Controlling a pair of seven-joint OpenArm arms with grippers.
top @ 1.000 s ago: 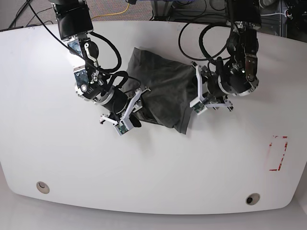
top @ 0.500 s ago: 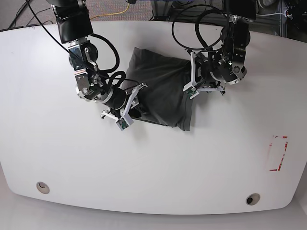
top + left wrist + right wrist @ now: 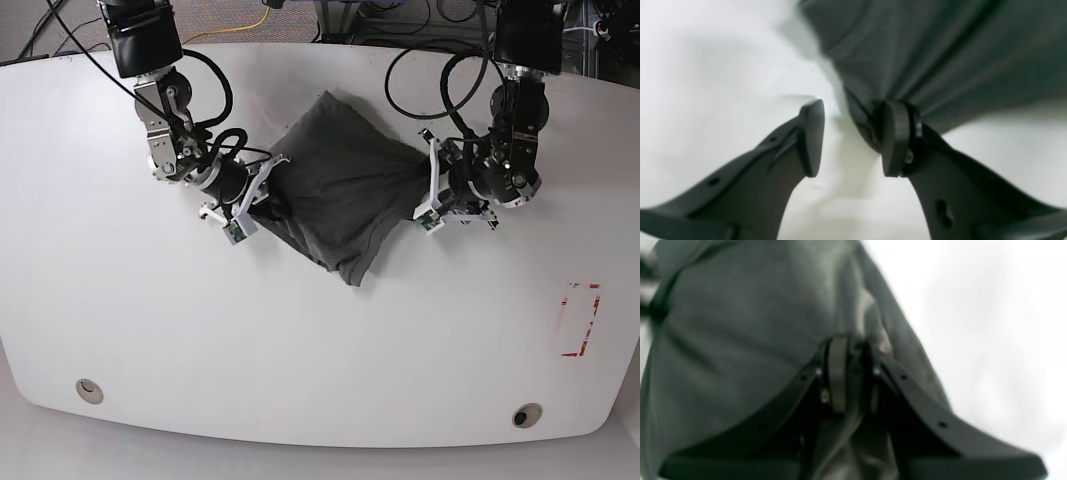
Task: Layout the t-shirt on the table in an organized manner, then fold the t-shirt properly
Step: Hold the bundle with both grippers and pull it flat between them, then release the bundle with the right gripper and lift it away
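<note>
Base view, t-shirt (image 3: 340, 190) bunched mid-table (image 3: 300, 340), edges seemingly clear

Both wrist views are blurred; the t-shirt (image 3: 740, 323) runs off their edges (top and left), and its cloth hides whatever the right tool (image 3: 850, 370) pinches between its pads.

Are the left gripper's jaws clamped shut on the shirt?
No: the left gripper stands open, with the t-shirt hooked on only one finger.
</note>
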